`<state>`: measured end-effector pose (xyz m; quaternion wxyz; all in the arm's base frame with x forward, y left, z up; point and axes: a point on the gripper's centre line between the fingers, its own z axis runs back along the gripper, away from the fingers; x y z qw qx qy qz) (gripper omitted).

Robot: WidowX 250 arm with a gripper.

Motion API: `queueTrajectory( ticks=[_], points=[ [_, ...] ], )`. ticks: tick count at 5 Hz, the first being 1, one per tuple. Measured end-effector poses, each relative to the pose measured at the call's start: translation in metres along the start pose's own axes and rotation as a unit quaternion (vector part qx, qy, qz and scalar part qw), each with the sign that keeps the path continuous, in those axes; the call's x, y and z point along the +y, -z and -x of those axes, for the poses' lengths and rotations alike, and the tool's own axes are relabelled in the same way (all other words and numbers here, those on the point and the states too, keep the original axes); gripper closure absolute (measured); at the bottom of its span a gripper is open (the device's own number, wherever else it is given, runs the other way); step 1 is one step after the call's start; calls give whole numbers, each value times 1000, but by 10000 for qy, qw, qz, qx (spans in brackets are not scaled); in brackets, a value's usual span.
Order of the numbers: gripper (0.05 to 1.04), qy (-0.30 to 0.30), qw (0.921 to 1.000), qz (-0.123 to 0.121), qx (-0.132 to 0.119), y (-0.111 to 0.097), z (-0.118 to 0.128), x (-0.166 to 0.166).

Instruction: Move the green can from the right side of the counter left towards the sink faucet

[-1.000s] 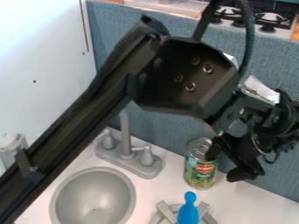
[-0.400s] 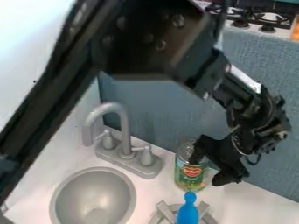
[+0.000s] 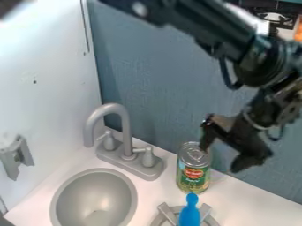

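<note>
Pincer [image 3: 220, 158] spread open, one finger hiding bit of can [image 3: 193, 173]; contact unclear; blue object [image 3: 190, 214] cut off at bottom.

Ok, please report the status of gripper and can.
Gripper open, empty, near top of can; contact unclear. Can upright on white counter. Blue object close in front of it.

Green can [image 3: 193, 170] (red label), grey sink [image 3: 94, 197].
</note>
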<state>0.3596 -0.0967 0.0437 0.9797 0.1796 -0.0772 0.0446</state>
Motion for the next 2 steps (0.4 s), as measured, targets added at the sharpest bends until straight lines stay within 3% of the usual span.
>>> queueTrajectory(
  ticks=[1,2],
  points=[
    [83,273,9988,335,243,-26,29,-15],
    [83,370,9919,989,704,-40,65,-19]
  ],
)
